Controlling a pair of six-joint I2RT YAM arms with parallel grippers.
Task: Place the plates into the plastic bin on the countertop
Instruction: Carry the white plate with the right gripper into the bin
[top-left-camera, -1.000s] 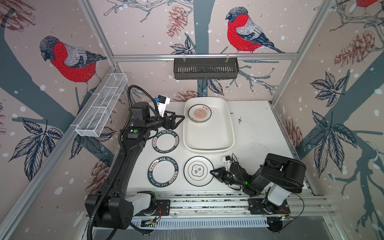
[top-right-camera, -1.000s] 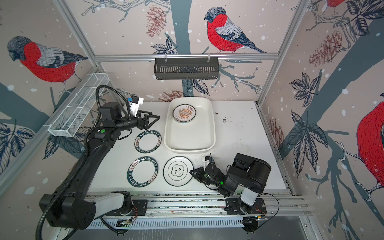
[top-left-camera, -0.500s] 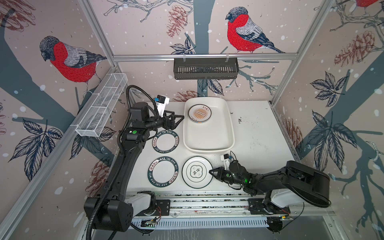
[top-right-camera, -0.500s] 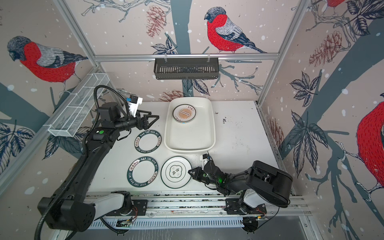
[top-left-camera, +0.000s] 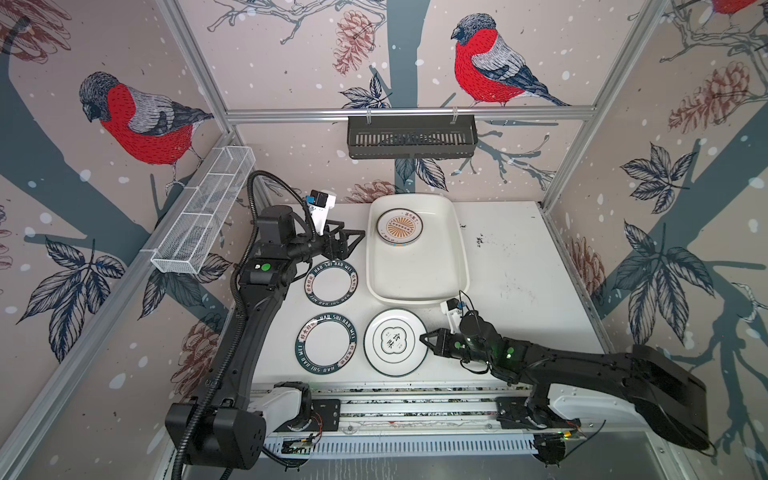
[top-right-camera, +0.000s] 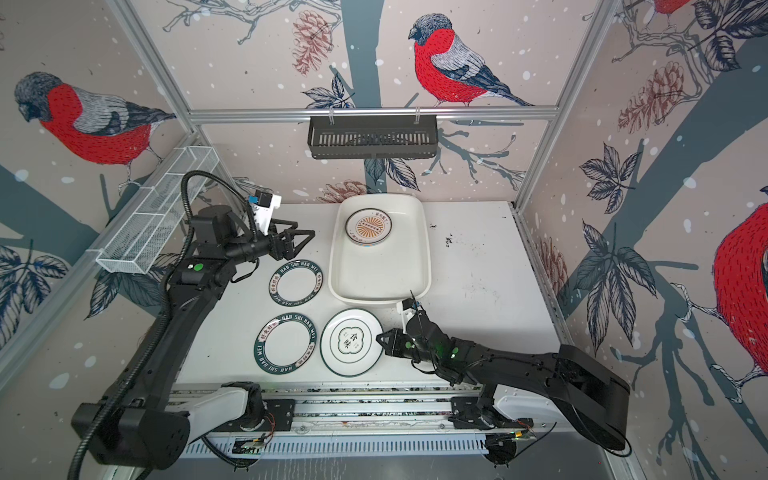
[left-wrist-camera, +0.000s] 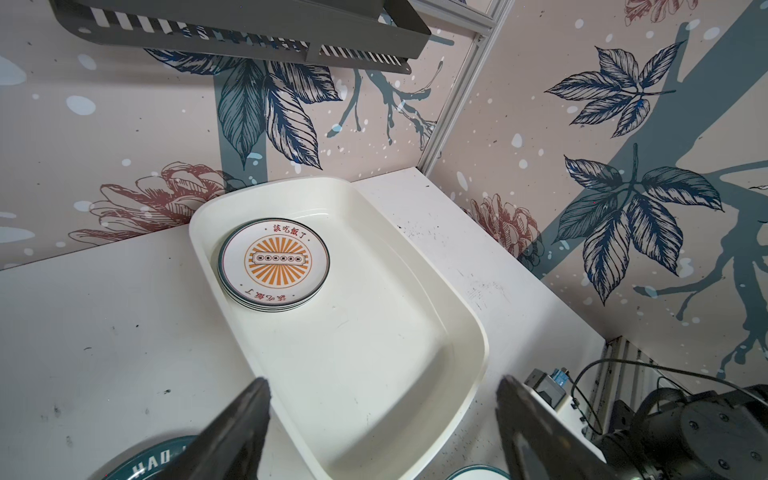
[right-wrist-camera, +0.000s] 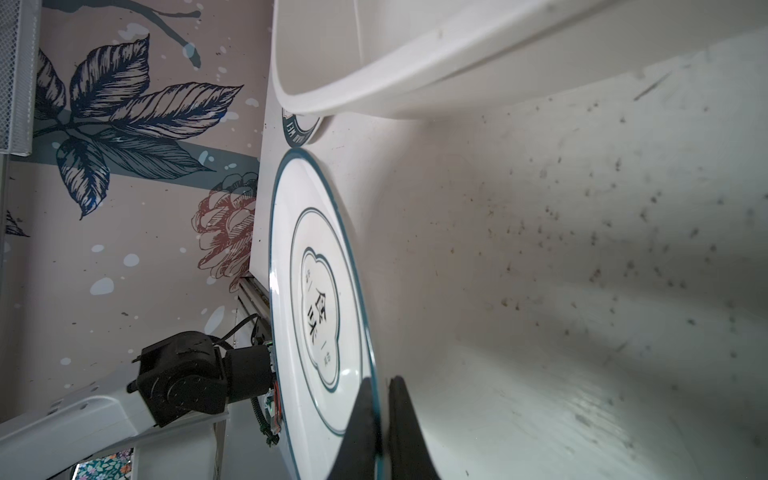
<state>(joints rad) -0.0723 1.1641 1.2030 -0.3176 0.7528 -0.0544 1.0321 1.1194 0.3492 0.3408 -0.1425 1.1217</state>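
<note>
Emblem plate (top-left-camera: 392, 341) | right gripper (top-left-camera: 424, 337) low, clamped on its rim | left gripper (top-left-camera: 358, 237) apart, raised beside plastic bin (top-left-camera: 415, 270)

Both top views look down from high at the front on your whole surface (top-left-camera: 519, 270). Left wrist cam looks across the plastic bin (left-wrist-camera: 374, 353) from close. Right wrist cam's rolled sideways, hugging the emblem plate (right-wrist-camera: 324, 299).

Beneath the round white orange-sunburst plate (top-left-camera: 399, 225), at eleven o'clock inside the cream rectangular plastic tub (top-left-camera: 415, 278), lower plates (left-wrist-camera: 270, 308) lie hidden; only rim edges show, count uncertain.
</note>
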